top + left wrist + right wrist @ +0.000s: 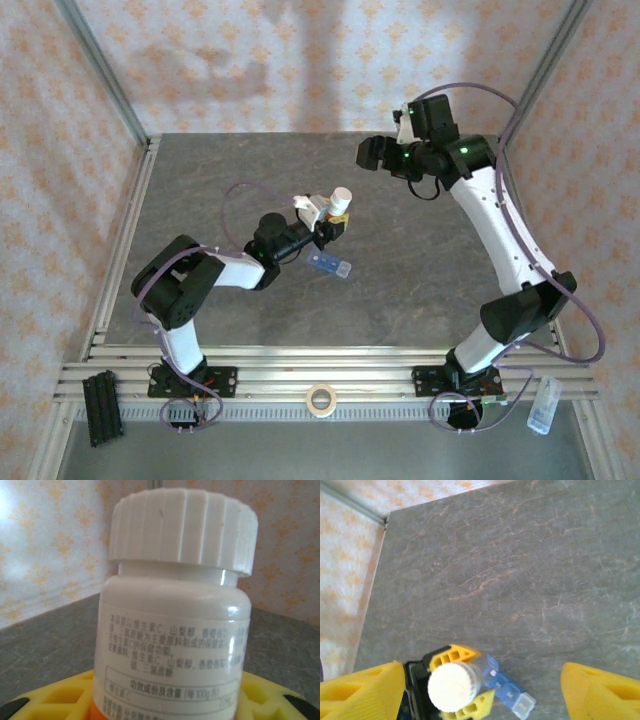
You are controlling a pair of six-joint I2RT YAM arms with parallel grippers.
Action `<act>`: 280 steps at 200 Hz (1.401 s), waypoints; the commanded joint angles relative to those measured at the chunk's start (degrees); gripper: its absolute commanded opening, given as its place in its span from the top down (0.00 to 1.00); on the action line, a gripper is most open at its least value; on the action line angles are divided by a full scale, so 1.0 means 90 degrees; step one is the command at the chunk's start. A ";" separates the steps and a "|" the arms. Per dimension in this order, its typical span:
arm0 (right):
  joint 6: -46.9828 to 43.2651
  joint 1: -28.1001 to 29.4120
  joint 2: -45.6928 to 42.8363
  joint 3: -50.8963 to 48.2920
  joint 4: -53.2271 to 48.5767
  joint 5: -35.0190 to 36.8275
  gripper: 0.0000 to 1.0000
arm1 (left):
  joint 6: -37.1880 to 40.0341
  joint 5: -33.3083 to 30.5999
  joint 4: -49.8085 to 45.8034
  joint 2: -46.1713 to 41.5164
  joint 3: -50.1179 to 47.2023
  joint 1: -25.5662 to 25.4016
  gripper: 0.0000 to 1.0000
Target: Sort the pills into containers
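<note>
My left gripper (335, 215) is shut on a white-capped bottle (340, 198) with an orange base, held upright above the table. In the left wrist view the bottle (175, 615) stands close up between the yellow fingers (55, 700). The containers, a blue pill-organiser strip (330, 265), lie on the table just below the bottle. From the right wrist view the strip (512, 695) has one end lid up, with a small white pill (492, 672) inside. My right gripper (375, 152) hangs high at the back right, open, its fingers (360, 692) wide apart.
A tape roll (321, 400), a black block (103, 407) and a clear plastic piece (541, 405) rest on the near rails. Patterned walls with metal posts close in the grey table (430, 270) on three sides.
</note>
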 commanded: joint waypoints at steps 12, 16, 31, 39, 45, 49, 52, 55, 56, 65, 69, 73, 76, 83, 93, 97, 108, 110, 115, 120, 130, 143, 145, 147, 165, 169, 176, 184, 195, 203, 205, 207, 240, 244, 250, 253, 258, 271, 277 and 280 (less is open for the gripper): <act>-0.1951 0.0025 0.0231 0.0617 -0.0868 -0.0799 0.18 | -0.0423 0.0684 0.0290 -0.0126 0.0142 0.0130 1.00; -0.2032 0.0022 0.0295 0.0683 -0.0956 -0.0869 0.18 | -0.0445 0.0727 0.0281 -0.0118 0.0148 0.0133 1.00; -0.2202 0.0046 0.0480 0.0860 -0.1168 -0.1063 0.18 | -0.0533 0.0847 0.0270 -0.0116 0.0194 0.0124 1.00; -0.2254 0.0082 0.0572 0.0924 -0.1235 -0.1031 0.18 | -0.0571 0.0890 0.0269 -0.0107 0.0204 0.0133 1.00; -0.2301 0.0115 0.0629 0.0964 -0.1293 -0.0991 0.18 | -0.0601 0.0899 0.0261 -0.0106 0.0228 0.0132 1.00; -0.2327 0.0132 0.0661 0.0979 -0.1318 -0.0971 0.18 | -0.0607 0.0909 0.0244 -0.0107 0.0242 0.0133 1.00; -0.2342 0.0155 0.0686 0.0989 -0.1335 -0.0958 0.18 | -0.0608 0.0914 0.0234 -0.0107 0.0253 0.0128 1.00; -0.2352 0.0178 0.0710 0.0997 -0.1341 -0.0940 0.18 | -0.0612 0.0923 0.0221 -0.0107 0.0255 0.0133 1.00; -0.2359 0.0190 0.0712 0.0999 -0.1346 -0.0939 0.18 | -0.0613 0.0925 0.0221 -0.0107 0.0260 0.0133 1.00; -0.2383 0.0252 0.0777 0.1008 -0.1351 -0.0909 0.18 | -0.0618 0.0936 0.0187 -0.0107 0.0282 0.0132 1.00; -0.2389 0.0285 0.0798 0.1002 -0.1351 -0.0884 0.18 | -0.0627 0.0945 0.0190 -0.0107 0.0294 0.0125 1.00; -0.2398 0.0314 0.0824 0.1008 -0.1351 -0.0855 0.18 | -0.0630 0.0954 0.0183 -0.0107 0.0299 0.0127 1.00; -0.2408 0.0331 0.0848 0.1011 -0.1354 -0.0836 0.18 | -0.0641 0.0963 0.0183 -0.0107 0.0311 0.0133 1.00; -0.2422 0.0374 0.0899 0.1012 -0.1356 -0.0793 0.18 | -0.0657 0.0980 0.0181 -0.0104 0.0322 0.0128 1.00; -0.2434 0.0419 0.0969 0.1026 -0.1371 -0.0773 0.18 | -0.0681 0.0994 0.0182 -0.0097 0.0338 0.0131 1.00; -0.2436 0.0433 0.0993 0.1031 -0.1379 -0.0771 0.19 | -0.0682 0.1002 0.0183 -0.0104 0.0338 0.0128 1.00; -0.2443 0.0479 0.1062 0.1050 -0.1411 -0.0761 0.19 | -0.0688 0.1006 0.0178 -0.0107 0.0349 0.0132 1.00; -0.2443 0.0479 0.1072 0.1055 -0.1410 -0.0756 0.20 | -0.0691 0.1009 0.0174 -0.0107 0.0347 0.0131 1.00; -0.2450 0.0485 0.1101 0.1060 -0.1420 -0.0761 0.20 | -0.0686 0.1004 0.0182 -0.0107 0.0347 0.0125 1.00; -0.2453 0.0503 0.1114 0.1056 -0.1427 -0.0761 0.20 | -0.0695 0.1007 0.0183 -0.0107 0.0344 0.0133 1.00; -0.2459 0.0519 0.1148 0.1060 -0.1430 -0.0761 0.21 | -0.0697 0.1016 0.0181 -0.0107 0.0343 0.0133 1.00; -0.2448 0.0531 0.1166 0.1051 -0.1439 -0.0758 0.22 | -0.0711 0.1014 0.0179 -0.0113 0.0343 0.0128 1.00; -0.2445 0.0526 0.1172 0.1043 -0.1439 -0.0760 0.22 | -0.0716 0.1016 0.0182 -0.0116 0.0341 0.0130 1.00; -0.2444 0.0527 0.1173 0.1041 -0.1439 -0.0761 0.22 | -0.0712 0.1015 0.0182 -0.0116 0.0343 0.0130 1.00; -0.2450 0.0544 0.1219 0.1021 -0.1459 -0.0771 0.23 | -0.0720 0.1026 0.0195 -0.0107 0.0341 0.0128 1.00; -0.2444 0.0547 0.1223 0.1012 -0.1466 -0.0769 0.23 | -0.0721 0.1031 0.0199 -0.0107 0.0343 0.0129 1.00; -0.2450 0.0559 0.1244 0.1003 -0.1469 -0.0777 0.23 | -0.0727 0.1034 0.0201 -0.0111 0.0343 0.0131 1.00; -0.2448 0.0564 0.1261 0.0983 -0.1469 -0.0787 0.24 | -0.0725 0.1034 0.0202 -0.0116 0.0339 0.0128 1.00; -0.2443 0.0576 0.1282 0.0957 -0.1459 -0.0790 0.25 | -0.0735 0.1040 0.0196 -0.0128 0.0343 0.0131 1.00; -0.2444 0.0590 0.1307 0.0941 -0.1459 -0.0796 0.25 | -0.0741 0.1040 0.0195 -0.0126 0.0341 0.0131 1.00; -0.2448 0.0592 0.1307 0.0935 -0.1459 -0.0797 0.25 | -0.0738 0.1035 0.0195 -0.0126 0.0338 0.0126 1.00; -0.2445 0.0592 0.1309 0.0934 -0.1459 -0.0794 0.25 | -0.0740 0.1034 0.0193 -0.0126 0.0342 0.0126 1.00; -0.2426 0.0594 0.1383 0.0909 -0.1440 -0.0801 0.32 | -0.0742 0.1045 0.0202 -0.0135 0.0352 0.0132 1.00; -0.2424 0.0594 0.1379 0.0900 -0.1439 -0.0795 0.34 | -0.0736 0.1043 0.0202 -0.0136 0.0348 0.0131 1.00; -0.2420 0.0597 0.1378 0.0885 -0.1430 -0.0793 0.37 | -0.0738 0.1043 0.0209 -0.0136 0.0349 0.0128 1.00; -0.2420 0.0603 0.1378 0.0876 -0.1425 -0.0793 0.38 | -0.0738 0.1043 0.0212 -0.0134 0.0353 0.0129 1.00; -0.2410 0.0600 0.1387 0.0861 -0.1429 -0.0790 0.40 | -0.0740 0.1043 0.0207 -0.0132 0.0345 0.0130 1.00; -0.2396 0.0593 0.1388 0.0827 -0.1434 -0.0826 0.47 | -0.0741 0.1041 0.0212 -0.0135 0.0358 0.0131 1.00; -0.2385 0.0598 0.1388 0.0803 -0.1434 -0.0836 0.50 | -0.0740 0.1034 0.0211 -0.0135 0.0363 0.0133 1.00; -0.2377 0.0603 0.1388 0.0795 -0.1439 -0.0843 0.51 | -0.0732 0.1038 0.0212 -0.0132 0.0368 0.0128 1.00</act>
